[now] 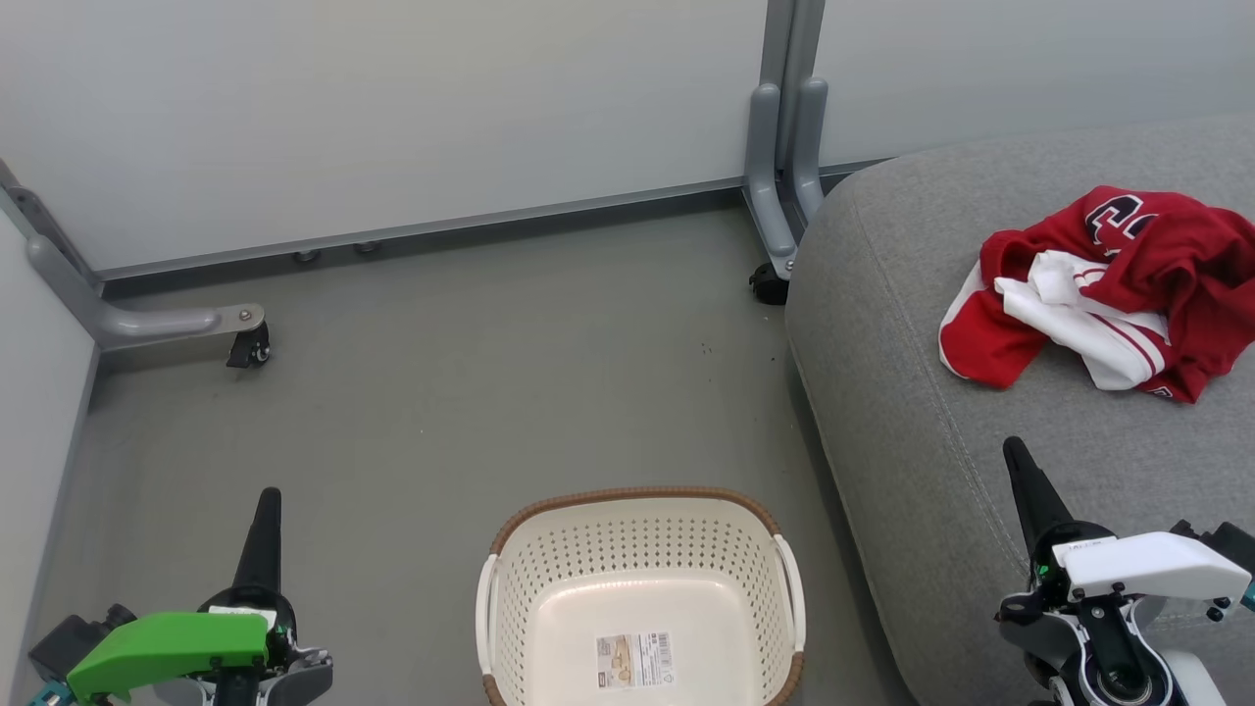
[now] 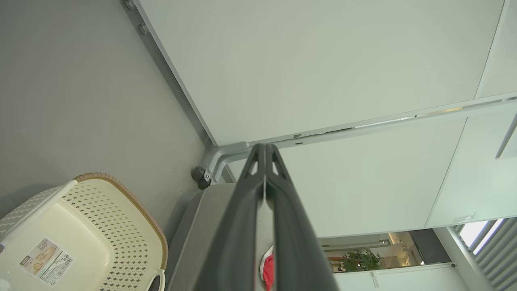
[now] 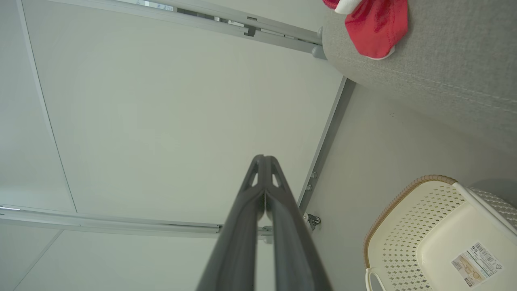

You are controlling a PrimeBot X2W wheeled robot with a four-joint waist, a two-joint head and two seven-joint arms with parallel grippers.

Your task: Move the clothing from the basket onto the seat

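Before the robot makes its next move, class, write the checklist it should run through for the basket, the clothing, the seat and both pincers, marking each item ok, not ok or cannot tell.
1. basket is empty: ok, only a label lies on its floor.
2. clothing rests on the seat: ok, a red and white heap lies on the grey cushion.
3. Both garments are in that heap: cannot tell, it is bunched and runs to the picture's edge.
4. left pincer shut, holding nothing: ok.
5. right pincer shut, holding nothing: ok.
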